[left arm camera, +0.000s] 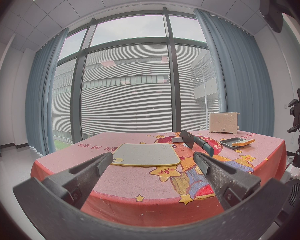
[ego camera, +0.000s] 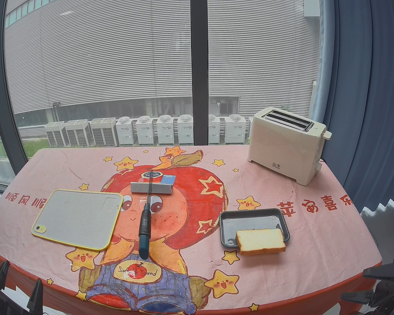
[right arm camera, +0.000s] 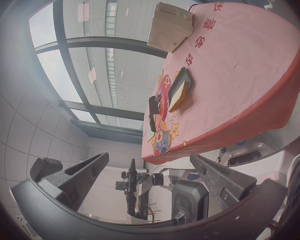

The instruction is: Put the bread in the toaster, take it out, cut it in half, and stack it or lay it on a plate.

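The left gripper (left arm camera: 153, 170) is hanging off the near left edge of the table (ego camera: 324, 246), jaws spread and holding nothing. The right gripper (right arm camera: 150, 170) is hanging likewise, wide apart and empty, off the near right corner. The bread (ego camera: 261, 240) is lying across the near rim of the dark tray (ego camera: 249, 218), right of the knife (ego camera: 145, 226). The cutting board (ego camera: 77, 218) is lying at the left, and the toaster (ego camera: 286, 144) is standing at the far right.

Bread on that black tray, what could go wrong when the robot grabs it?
1. The bread lies across the near rim of the black tray, so a pinch might tip it or shove the tray.
2. The toaster stands far back by the right edge of the table with narrow slots; the slice could catch there.
3. The knife is propped on a grey block and might slip off if bumped.
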Controlling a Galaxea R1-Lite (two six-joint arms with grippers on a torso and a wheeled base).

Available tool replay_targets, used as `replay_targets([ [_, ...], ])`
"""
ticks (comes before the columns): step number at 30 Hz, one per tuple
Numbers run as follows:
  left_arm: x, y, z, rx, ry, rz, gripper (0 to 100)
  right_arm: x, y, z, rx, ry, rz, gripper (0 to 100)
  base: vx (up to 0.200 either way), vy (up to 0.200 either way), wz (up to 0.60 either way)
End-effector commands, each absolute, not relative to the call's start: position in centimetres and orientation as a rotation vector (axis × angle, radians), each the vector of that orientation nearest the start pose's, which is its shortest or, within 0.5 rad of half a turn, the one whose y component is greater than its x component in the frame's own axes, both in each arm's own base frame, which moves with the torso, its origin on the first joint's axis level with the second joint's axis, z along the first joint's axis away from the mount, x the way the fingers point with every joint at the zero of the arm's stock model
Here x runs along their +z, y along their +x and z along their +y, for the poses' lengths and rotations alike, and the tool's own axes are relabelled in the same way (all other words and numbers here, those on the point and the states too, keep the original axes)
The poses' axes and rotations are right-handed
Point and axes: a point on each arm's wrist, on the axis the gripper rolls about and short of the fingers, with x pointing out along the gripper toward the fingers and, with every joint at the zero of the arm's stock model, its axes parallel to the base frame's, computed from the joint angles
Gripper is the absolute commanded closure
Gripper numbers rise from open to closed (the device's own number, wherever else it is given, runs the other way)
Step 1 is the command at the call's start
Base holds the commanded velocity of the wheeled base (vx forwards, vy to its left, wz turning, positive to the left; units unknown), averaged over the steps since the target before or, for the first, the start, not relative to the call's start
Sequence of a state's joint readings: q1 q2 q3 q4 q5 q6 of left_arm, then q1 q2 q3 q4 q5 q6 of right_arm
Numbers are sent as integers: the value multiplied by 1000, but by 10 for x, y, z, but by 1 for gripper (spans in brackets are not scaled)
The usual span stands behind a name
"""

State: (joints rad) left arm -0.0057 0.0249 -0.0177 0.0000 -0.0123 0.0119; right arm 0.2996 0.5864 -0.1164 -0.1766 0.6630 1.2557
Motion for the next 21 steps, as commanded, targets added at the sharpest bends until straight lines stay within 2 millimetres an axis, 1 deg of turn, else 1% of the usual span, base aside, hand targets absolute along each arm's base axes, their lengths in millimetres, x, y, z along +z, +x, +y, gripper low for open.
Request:
replay_targets([
  [1,76,-21,0,-19,12,23,0,128,32,25,631,1197,883,0,0,0,0],
  [8,76,-21,0,-19,12,23,0,136,40,28,635,1183,891,0,0,0,0],
  [14,76,-21,0,-19,12,23,0,141,49,34,666,1140,951,0,0,0,0],
  [18,76,-21,0,-20,12,23,0,143,61,43,672,1116,1027,0,0,0,0],
  [21,76,-21,0,-19,12,23,0,142,67,49,701,1100,1048,0,0,0,0],
])
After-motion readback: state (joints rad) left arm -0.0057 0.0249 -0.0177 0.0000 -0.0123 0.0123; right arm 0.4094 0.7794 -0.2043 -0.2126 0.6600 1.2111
